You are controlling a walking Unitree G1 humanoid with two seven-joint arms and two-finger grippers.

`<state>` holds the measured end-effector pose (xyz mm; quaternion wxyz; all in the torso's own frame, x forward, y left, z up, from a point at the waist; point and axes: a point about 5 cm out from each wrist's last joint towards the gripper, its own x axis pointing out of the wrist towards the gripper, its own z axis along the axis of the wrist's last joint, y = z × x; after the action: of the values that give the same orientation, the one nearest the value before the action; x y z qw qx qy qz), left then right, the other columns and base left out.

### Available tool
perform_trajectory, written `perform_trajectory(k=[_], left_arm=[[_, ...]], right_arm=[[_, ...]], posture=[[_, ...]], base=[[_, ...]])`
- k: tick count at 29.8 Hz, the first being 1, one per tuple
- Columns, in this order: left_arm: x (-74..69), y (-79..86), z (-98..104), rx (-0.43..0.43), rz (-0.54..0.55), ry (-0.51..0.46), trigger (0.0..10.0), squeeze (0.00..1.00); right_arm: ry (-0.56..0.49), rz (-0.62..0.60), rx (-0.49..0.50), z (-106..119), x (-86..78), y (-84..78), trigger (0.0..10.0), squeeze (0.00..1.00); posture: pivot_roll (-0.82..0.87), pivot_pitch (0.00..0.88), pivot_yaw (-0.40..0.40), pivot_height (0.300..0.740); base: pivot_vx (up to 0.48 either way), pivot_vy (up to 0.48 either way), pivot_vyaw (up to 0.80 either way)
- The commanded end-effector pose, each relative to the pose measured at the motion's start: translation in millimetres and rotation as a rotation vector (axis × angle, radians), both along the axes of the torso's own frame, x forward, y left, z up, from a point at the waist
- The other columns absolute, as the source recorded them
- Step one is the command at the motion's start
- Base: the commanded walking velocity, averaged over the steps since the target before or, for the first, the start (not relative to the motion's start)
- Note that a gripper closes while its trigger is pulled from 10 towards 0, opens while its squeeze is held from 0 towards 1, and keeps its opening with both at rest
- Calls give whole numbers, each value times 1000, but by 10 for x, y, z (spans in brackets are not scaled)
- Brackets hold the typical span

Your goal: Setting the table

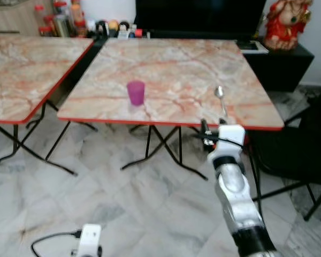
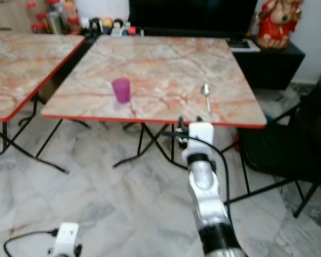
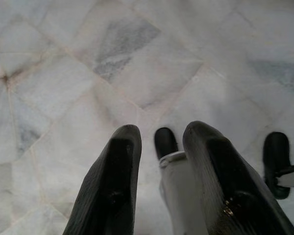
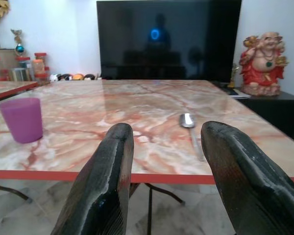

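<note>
Your right end effector sits just short of the desk edge, its 2 fingers apart and empty. In the head view, the spoon lies near that edge, the purple cup well apart. Your left end effector hangs over the floor, fingers apart.

Pale marbled floor tiles underfoot. Two folding tables with pink-veined marble-look tabletop and red edging, a second one alongside. Behind, large dark television, red laughing statue on black cabinet, white wall.
</note>
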<state>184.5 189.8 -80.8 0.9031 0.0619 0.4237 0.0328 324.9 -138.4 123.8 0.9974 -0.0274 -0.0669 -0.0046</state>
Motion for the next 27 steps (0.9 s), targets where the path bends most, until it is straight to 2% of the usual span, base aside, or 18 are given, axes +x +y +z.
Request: perform_trajectory(k=[1, 13, 16, 27], left_arm=[[-17, 85, 3, 12, 22, 4, 10000, 0], [-28, 108, -1, 11, 29, 14, 10000, 0], [-29, 106, -2, 8, 30, 15, 10000, 0], [-24, 80, -5, 3, 24, 16, 10000, 0]], right_arm=[[-9, 25, 20, 52, 19, 102, 10000, 0], [14, 23, 24, 41, 26, 144, 10000, 0], [7, 26, 29, 42, 19, 133, 10000, 0], [0, 28, 25, 73, 31, 140, 10000, 0]], posture=[[-49, 42, -22, 740], [-54, 56, -10, 740], [-57, 58, -9, 740], [-60, 61, -8, 740]], base=[[0, 0, 0], [243, 0, 0], [312, 0, -800], [316, 0, 0]])
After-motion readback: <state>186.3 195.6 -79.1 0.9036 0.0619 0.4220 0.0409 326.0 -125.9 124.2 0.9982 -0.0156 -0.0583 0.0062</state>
